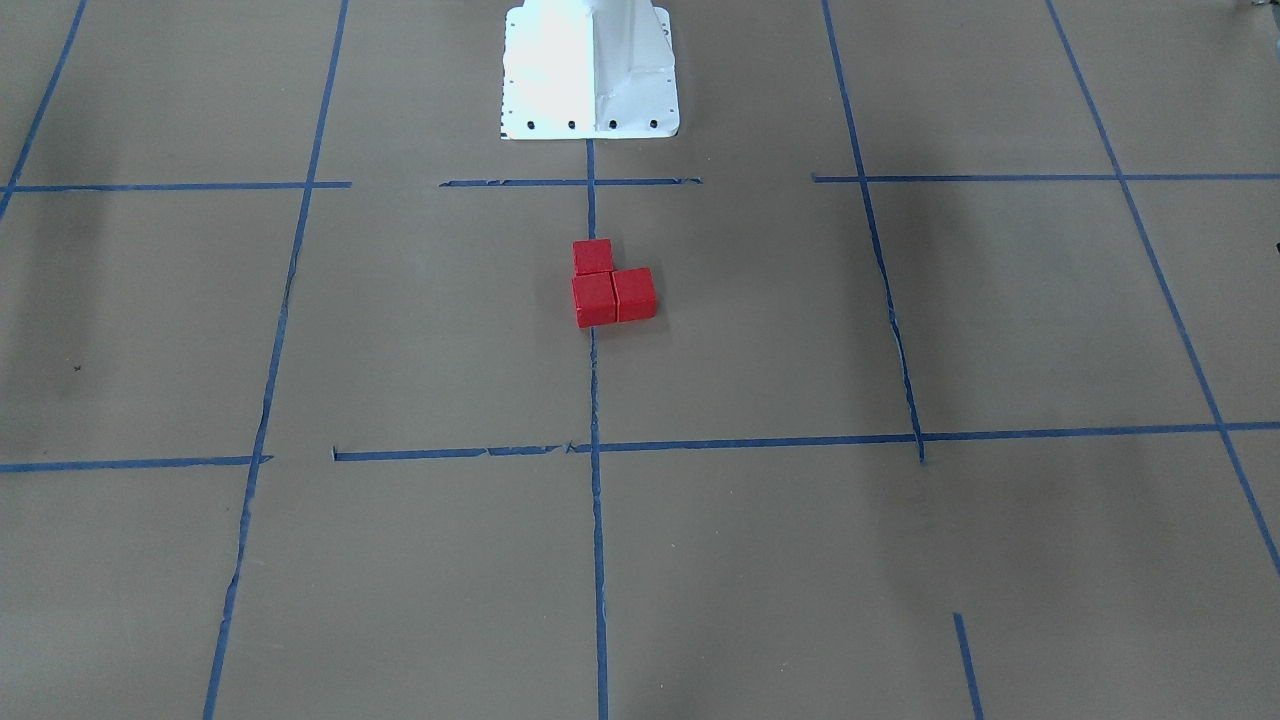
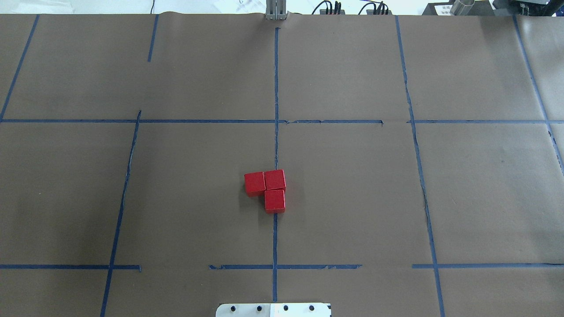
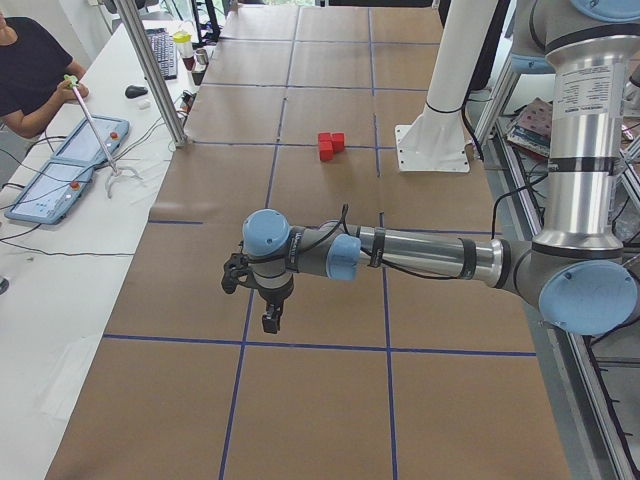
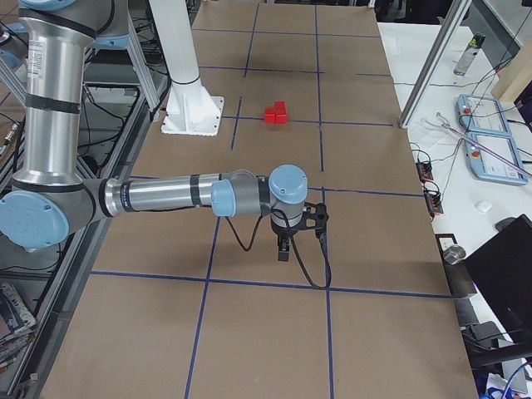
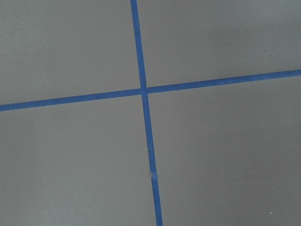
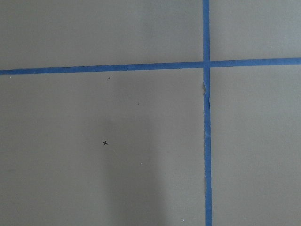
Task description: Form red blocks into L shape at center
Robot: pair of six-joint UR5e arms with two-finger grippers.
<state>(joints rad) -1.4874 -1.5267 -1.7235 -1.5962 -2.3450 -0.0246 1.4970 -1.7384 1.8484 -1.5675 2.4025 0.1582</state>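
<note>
The left gripper (image 3: 270,320) hangs over bare table (image 3: 320,420), its opening impossible to tell, the three red blocks (image 2: 266,190) sit touching in an L on the blue tape line (image 2: 276,145) at the center (image 2: 317,185), and the right gripper (image 4: 283,249), equally unreadable, hangs well apart from them.

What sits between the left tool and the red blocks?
Only bare brown paper with blue tape. The exterior left view shows nothing else between the left tool and the red blocks.
</note>
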